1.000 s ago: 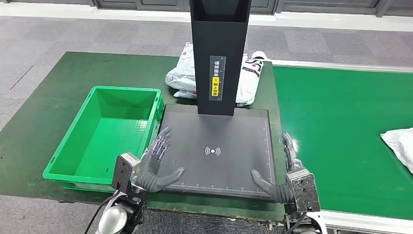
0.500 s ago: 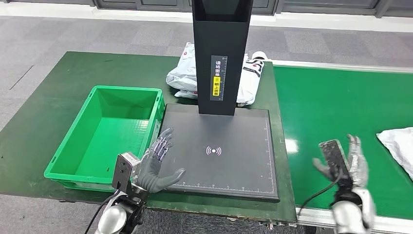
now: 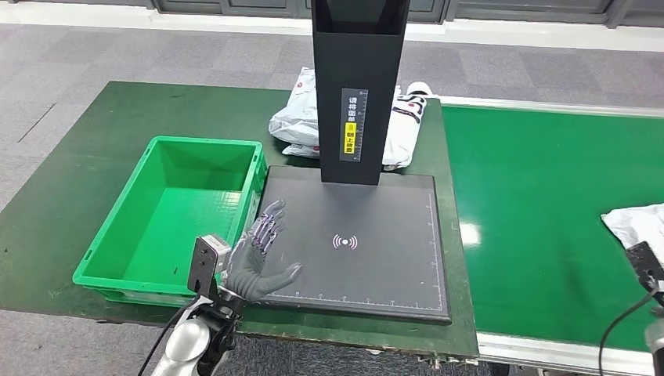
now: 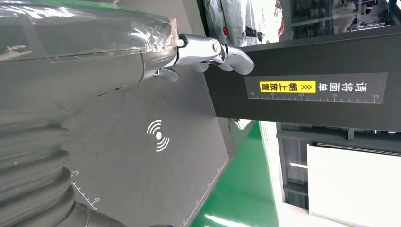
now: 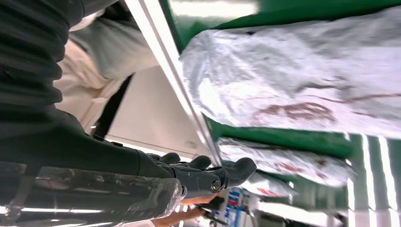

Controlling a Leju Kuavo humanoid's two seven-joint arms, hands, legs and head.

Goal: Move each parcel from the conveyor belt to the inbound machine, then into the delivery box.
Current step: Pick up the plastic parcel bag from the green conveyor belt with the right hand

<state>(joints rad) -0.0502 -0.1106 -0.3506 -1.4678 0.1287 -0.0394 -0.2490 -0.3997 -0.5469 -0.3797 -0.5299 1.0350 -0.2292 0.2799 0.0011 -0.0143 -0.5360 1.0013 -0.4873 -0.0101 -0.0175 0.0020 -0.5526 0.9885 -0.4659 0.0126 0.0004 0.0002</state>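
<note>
The left hand (image 3: 256, 254) hovers with fingers spread and nothing in it over the 8 o'clock corner of the inbound machine (image 3: 360, 258), just beside the delivery box (image 3: 110, 266), which lies empty at 9 o'clock. The right hand (image 5: 208, 177) has swung far out toward 4 o'clock; in the right wrist view its dark fingers lie extended and bare, near but not touching a white parcel (image 5: 302, 80) on the conveyor belt (image 3: 540, 180). In the head view that parcel (image 3: 636, 223) sits at the 3 o'clock edge, cut off by the frame.

The main risk, as I judge it, is the grasp itself. The parcel is a soft, crinkled bag, so fingers could close on loose film alone and let it sag or slide out on the way to the scan plate. It also lies at the reach limit, so a stretched arm may land short and push it farther off. If the belt runs, the bag could drift past. A second parcel (image 5: 283, 161) lies close by and might be dragged along. 2 more bags (image 3: 301, 117) wait behind the machine's column at 12 o'clock.
</note>
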